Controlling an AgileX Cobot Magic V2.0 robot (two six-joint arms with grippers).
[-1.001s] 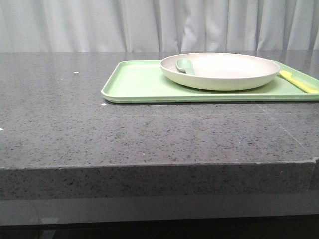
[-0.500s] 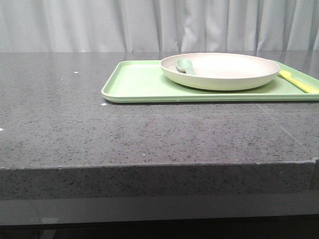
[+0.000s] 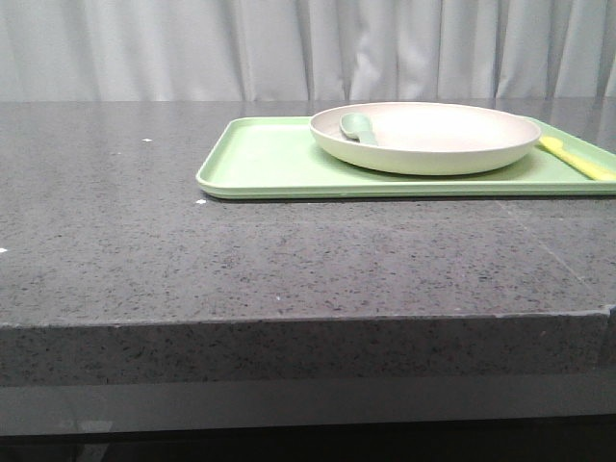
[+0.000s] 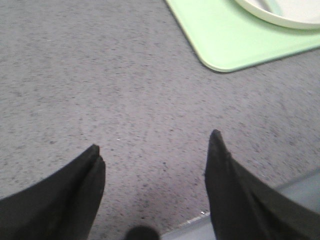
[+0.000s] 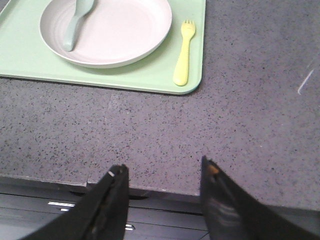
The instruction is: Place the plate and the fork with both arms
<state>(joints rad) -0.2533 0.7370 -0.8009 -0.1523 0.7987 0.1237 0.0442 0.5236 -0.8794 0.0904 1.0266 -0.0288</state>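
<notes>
The cream plate (image 3: 424, 137) sits on a light-green tray (image 3: 269, 164) at the back right of the table. It also shows in the right wrist view (image 5: 106, 31) and partly in the left wrist view (image 4: 280, 12). The pale-yellow fork (image 5: 184, 52) lies on the tray beside the plate; the front view shows its handle (image 3: 576, 159). My left gripper (image 4: 155, 142) is open and empty over bare table, apart from the tray's corner. My right gripper (image 5: 164, 167) is open and empty above the table's front edge. Neither gripper shows in the front view.
A muted-green spoon (image 5: 76, 22) lies inside the plate, also seen in the front view (image 3: 358, 126). The dark speckled table (image 3: 192, 250) has a front edge (image 3: 308, 322) near both grippers. A pale curtain (image 3: 308, 48) hangs behind.
</notes>
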